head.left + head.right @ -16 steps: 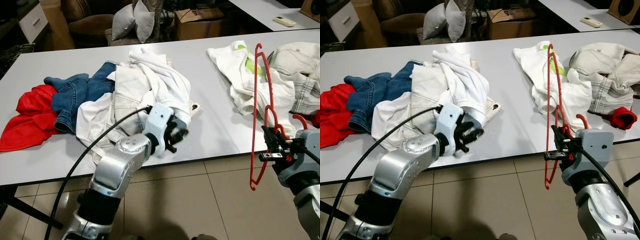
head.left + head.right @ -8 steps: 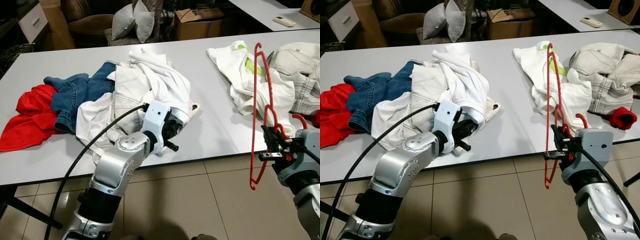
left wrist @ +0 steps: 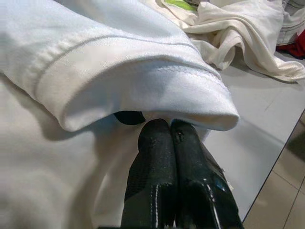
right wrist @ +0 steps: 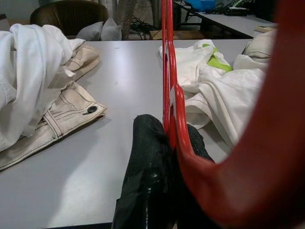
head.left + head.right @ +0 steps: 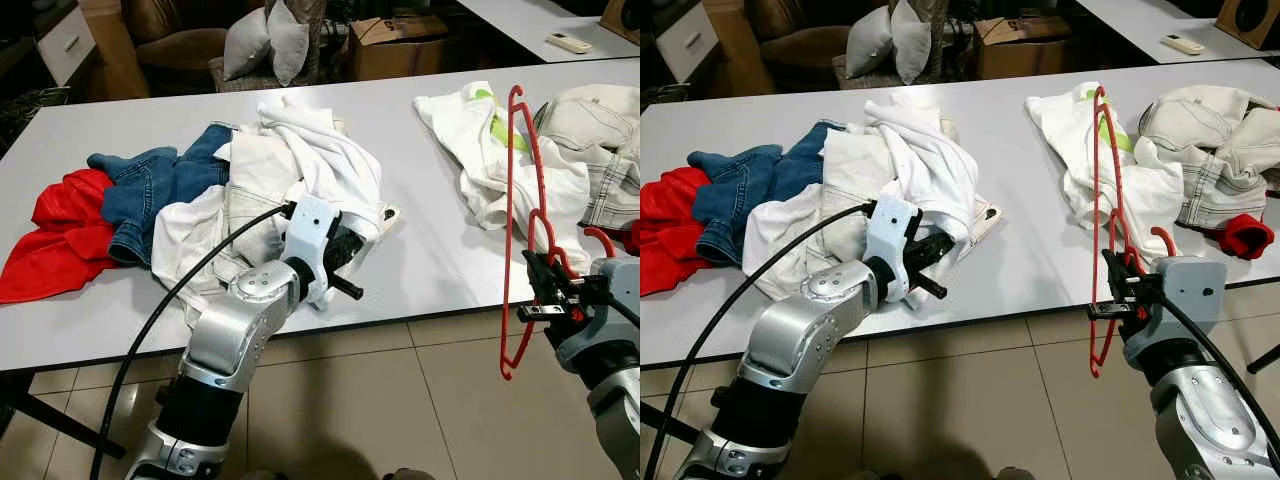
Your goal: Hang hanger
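Hanger in hand, garment being picked.
Right gripper (image 5: 1118, 296) clamps the red hanger (image 5: 1101, 210) off the table's (image 5: 1035, 245) front edge; left gripper (image 3: 167, 143), fingers together, empty, noses under a white sleeve (image 3: 143, 90); next it must open and grasp.

head stereo: down onto table (image 5: 420, 250) | wrists: close along fingers, sharing clothes

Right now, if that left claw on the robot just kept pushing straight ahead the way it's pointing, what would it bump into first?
Most likely the folded hem of the white garment: the left gripper, fingers closed, points at its edge on the table. Exact depth is hard to judge.
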Controlling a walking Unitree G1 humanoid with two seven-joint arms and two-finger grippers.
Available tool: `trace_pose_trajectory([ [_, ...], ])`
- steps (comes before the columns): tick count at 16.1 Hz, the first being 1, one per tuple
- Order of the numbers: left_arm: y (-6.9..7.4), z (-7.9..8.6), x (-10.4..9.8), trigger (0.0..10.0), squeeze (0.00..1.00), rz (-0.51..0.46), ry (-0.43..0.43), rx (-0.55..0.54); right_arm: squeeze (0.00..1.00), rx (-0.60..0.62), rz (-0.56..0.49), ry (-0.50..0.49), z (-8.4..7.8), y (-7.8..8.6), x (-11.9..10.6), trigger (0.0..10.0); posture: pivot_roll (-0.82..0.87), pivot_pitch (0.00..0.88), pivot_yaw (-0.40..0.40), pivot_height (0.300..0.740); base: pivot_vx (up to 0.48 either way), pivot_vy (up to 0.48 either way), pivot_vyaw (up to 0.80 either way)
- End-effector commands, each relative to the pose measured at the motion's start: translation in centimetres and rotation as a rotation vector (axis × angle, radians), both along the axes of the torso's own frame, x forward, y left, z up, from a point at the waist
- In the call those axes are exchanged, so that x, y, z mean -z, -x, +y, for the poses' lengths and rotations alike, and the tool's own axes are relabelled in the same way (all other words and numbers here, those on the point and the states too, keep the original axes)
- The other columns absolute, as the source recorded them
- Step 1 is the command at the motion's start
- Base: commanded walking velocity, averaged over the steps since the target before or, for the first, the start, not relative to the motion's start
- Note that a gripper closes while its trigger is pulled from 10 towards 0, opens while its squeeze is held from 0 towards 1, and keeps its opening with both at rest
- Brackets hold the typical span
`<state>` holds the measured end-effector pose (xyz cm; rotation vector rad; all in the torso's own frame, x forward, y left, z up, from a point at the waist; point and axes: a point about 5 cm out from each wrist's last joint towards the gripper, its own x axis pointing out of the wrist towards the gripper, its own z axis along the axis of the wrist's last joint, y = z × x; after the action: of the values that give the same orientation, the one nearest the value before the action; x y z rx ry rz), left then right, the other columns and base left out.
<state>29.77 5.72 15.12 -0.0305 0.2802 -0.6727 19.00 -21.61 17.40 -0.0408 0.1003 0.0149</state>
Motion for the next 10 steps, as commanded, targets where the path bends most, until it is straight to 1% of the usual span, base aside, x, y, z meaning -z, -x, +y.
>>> trace_pose_trajectory([
  [1,-0.8,1.1,-0.6,0.0,0.00,-0.035,-0.008,-0.055,0.00,-0.008,0.002,-0.001,0.1,0.0,0.0,10.0,-0.20,0.031,0.060,0.740,0.000,0.000,0.00],
  [2,-1.9,2.5,-1.2,0.0,0.00,-0.076,-0.055,-0.098,0.00,-0.009,0.000,-0.004,0.2,-0.2,0.0,10.0,-0.19,0.027,0.059,0.740,0.000,0.000,0.00],
  [3,-2.3,3.0,-1.4,0.0,0.00,-0.094,-0.079,-0.108,0.00,-0.009,-0.001,-0.006,0.2,-0.2,0.0,10.0,-0.19,0.027,0.059,0.740,0.000,0.000,0.00],
  [4,-5.4,6.8,-3.7,0.0,0.00,-0.188,-0.172,-0.200,0.00,-0.014,-0.012,-0.017,0.5,-0.6,0.0,10.0,-0.18,0.018,0.065,0.740,0.000,0.000,0.00],
  [5,-6.0,7.5,-4.2,0.0,0.00,-0.204,-0.181,-0.221,0.00,-0.015,-0.017,-0.020,0.6,-0.8,0.0,10.0,-0.17,0.015,0.067,0.740,0.000,0.000,0.00],
  [6,-7.8,9.8,-6.4,0.0,0.00,-0.283,-0.252,-0.288,0.00,-0.016,-0.025,-0.026,0.8,-1.0,0.0,10.0,-0.17,0.012,0.070,0.740,0.000,0.000,0.00],
  [7,-9.8,12.5,-10.6,0.0,0.00,-0.433,-0.377,-0.390,0.00,-0.012,-0.039,-0.034,0.9,-1.1,-0.1,10.0,-0.17,0.006,0.079,0.740,0.000,0.000,0.00],
  [8,-10.3,12.7,-12.7,0.0,0.00,-0.513,-0.416,-0.409,0.00,-0.006,-0.047,-0.038,0.9,-1.1,-0.1,10.0,-0.16,0.000,0.091,0.740,0.000,0.000,0.00],
  [9,-10.6,12.2,-15.0,0.0,0.00,-0.611,-0.453,-0.390,0.00,0.004,-0.058,-0.048,0.9,-1.0,-0.2,10.0,-0.16,0.000,0.091,0.740,0.000,0.000,0.00],
  [10,-10.6,9.3,-16.1,0.0,0.00,-0.672,-0.416,-0.262,0.00,0.014,-0.074,-0.067,0.8,-1.0,-0.3,10.0,-0.16,0.000,0.099,0.740,0.000,0.000,0.00],
])
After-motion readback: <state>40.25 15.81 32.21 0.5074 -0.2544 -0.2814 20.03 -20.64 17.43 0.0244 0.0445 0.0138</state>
